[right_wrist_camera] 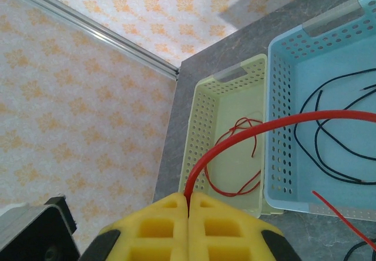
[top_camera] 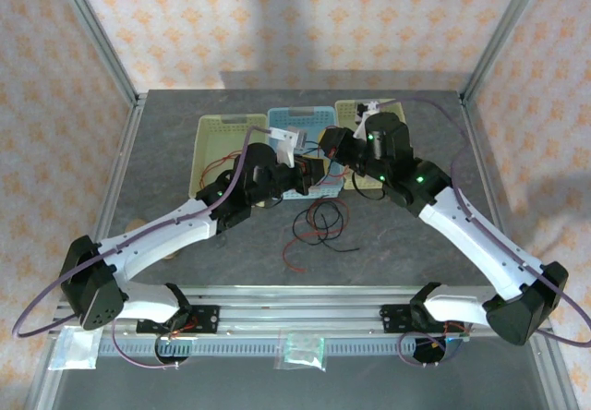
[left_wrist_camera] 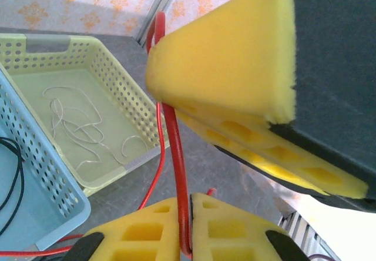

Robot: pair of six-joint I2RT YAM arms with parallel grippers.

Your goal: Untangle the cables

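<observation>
With left tool and right tool both clenched on the red cable, open the right tool, leaving the cable in the left

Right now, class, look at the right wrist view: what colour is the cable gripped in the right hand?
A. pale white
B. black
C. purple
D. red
D: in the right wrist view the red cable arcs up out of the shut right hand, while the black ones lie loose in the blue basket.
</observation>
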